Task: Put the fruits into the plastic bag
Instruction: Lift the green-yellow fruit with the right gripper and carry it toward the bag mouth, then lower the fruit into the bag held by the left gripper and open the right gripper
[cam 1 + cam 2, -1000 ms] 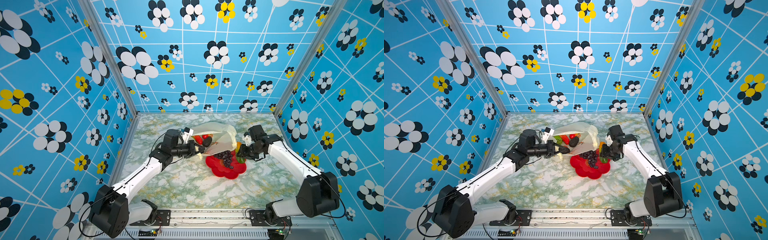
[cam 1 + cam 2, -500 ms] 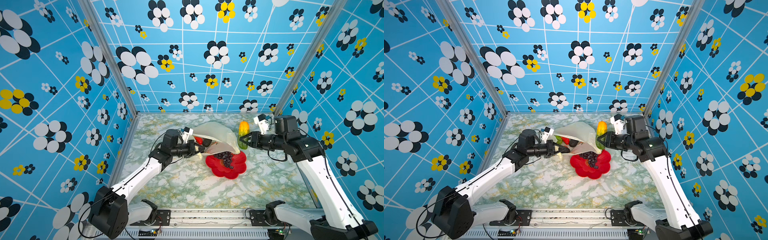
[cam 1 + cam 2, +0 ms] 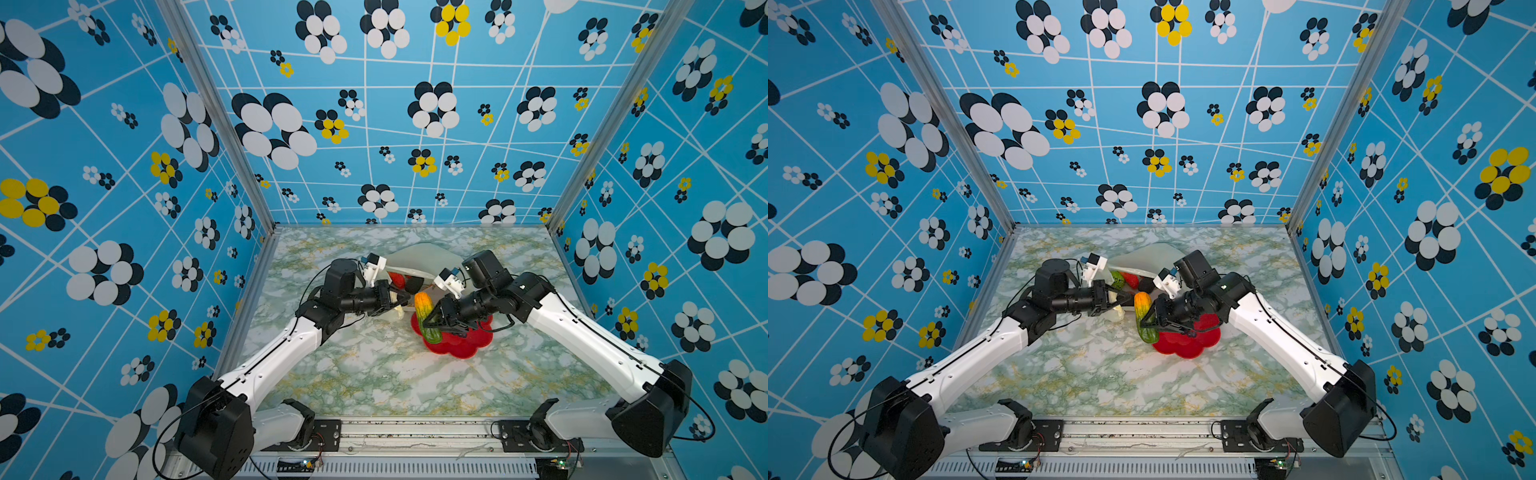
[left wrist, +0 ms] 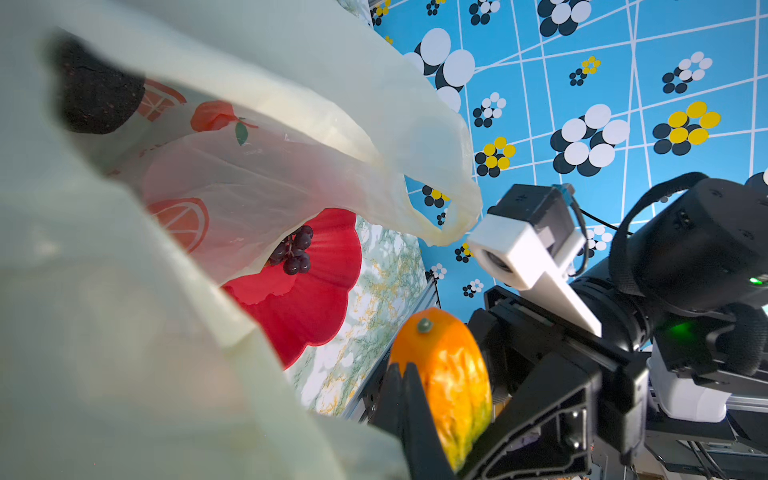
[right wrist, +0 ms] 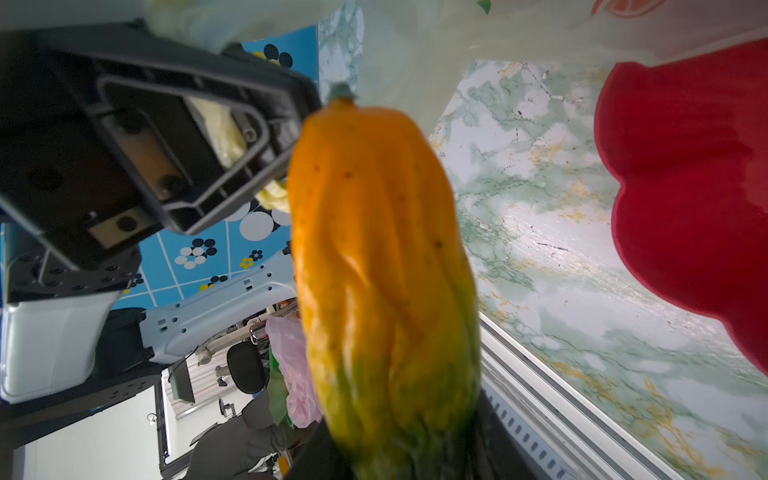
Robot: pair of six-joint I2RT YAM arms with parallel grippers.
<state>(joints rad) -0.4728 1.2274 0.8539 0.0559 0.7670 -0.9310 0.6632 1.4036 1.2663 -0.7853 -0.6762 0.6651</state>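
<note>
**Roughly halfway through the packing**

The marble table (image 3: 374, 374) carries everything. The plastic bag (image 3: 419, 255) lies near the middle of the table's far edge, with its mouth facing the near edge. In the left wrist view its lower wall drapes over the far part of the red flower-shaped plate (image 3: 457, 345), which sits just nearer, right of centre. The left gripper (image 3: 402, 298) is clamped fully closed on the bag's rim, holding the mouth open. The right gripper (image 3: 430, 326) has its jaws partly closed around the green end of a toy papaya (image 3: 423, 305). It holds the fruit off the table, orange stem end pointing at the mouth, just beside the left gripper.

Done, by my reading: at least 3 fruits are inside, a black bumpy fruit (image 3: 413, 284), a red fruit (image 3: 397, 278) and a green fruit (image 3: 1117, 279). The papaya looks 1 short move from joining them. Left to do: the dark grape bunch (image 4: 293, 253) on the plate, half under the bag's edge. The right arm hides much of the plate, so I cannot tell whether more fruit remains there.
</note>
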